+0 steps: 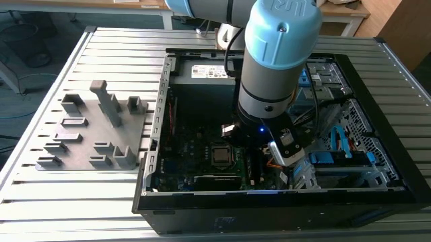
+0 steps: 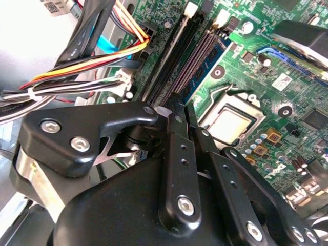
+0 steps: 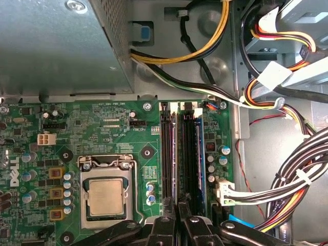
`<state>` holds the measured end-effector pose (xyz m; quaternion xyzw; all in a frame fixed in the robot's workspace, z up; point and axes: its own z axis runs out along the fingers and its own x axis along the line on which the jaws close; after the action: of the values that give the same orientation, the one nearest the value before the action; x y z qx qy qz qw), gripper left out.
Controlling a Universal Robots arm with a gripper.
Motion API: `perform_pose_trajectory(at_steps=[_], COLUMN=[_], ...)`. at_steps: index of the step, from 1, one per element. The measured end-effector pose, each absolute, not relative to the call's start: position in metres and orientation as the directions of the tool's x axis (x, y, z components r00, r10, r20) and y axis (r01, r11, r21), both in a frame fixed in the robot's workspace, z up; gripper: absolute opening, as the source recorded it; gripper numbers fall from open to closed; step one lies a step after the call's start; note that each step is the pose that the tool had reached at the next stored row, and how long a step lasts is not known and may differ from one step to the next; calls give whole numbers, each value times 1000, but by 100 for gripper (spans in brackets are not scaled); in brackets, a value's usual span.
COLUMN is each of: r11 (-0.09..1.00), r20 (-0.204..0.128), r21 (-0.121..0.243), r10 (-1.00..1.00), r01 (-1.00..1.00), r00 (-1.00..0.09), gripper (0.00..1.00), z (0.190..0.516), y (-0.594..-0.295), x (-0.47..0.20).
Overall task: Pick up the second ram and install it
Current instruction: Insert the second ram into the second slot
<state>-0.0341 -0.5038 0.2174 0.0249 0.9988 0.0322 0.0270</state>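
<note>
My gripper [image 1: 255, 151] is low inside the open computer case [image 1: 202, 201], over the black memory slots [image 3: 189, 154] beside the CPU socket [image 3: 105, 197]. In both wrist views its fingertips [image 2: 173, 115] stand pressed close together, shut at the middle of the slots. A thin dark strip, the second ram [image 3: 176, 154], runs edge-on straight out from between the fingers along the slot nearest the socket. I cannot tell whether it is seated in the slot. White slot latches [image 3: 171, 106] show at the far end.
Bundles of coloured cables [image 3: 287, 184] hang close beside the slots. The grey power supply box [image 3: 56, 46] lies beyond the slots' end. A grey fixture plate [image 1: 94, 136] with upright blocks sits on the table at the exterior view's left. A drive cage with blue parts [image 1: 336, 151] fills the case's other side.
</note>
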Motion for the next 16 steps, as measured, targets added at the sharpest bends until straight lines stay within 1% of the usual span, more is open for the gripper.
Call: perform_pose_trajectory(at_steps=[16], r11=[997], r20=[-52], r21=[65], r10=[52], r01=[49], r00=[-997], gripper=[14], z=[215], y=[-500], x=[-32])
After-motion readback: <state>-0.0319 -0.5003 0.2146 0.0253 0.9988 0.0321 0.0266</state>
